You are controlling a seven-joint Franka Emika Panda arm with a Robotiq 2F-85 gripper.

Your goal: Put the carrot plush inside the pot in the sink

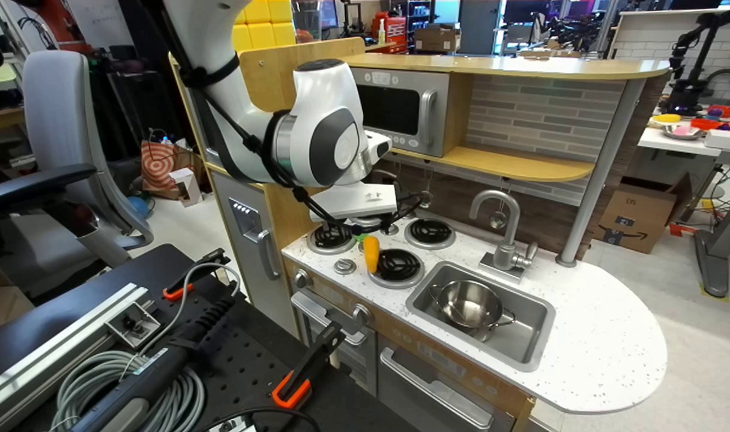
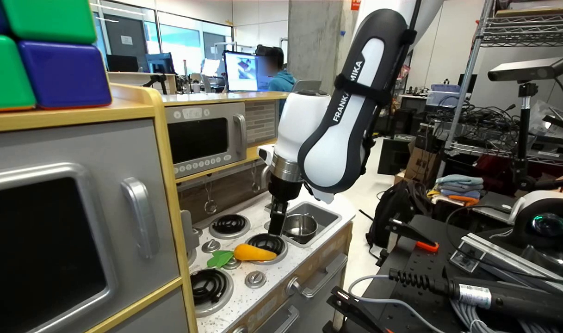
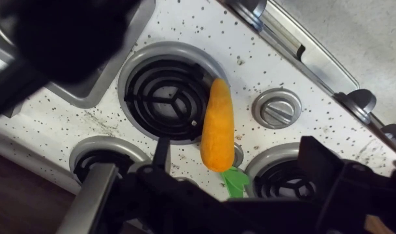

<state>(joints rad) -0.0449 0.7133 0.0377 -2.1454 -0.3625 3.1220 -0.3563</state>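
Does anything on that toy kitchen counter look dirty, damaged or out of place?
Two things. In the wrist view, dark smudges mark the white countertop between the sink and a back burner; dirt or wear, I can't tell. Also, the carrot plush lies partly over a front burner, an odd spot for a toy.

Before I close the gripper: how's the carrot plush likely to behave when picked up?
The carrot plush probably compresses without slipping; its body looks padded and matte. Its thin green leaves likely flop. Its rounded, tapered shape, narrow end overlapping a black coil burner, may roll if bumped.
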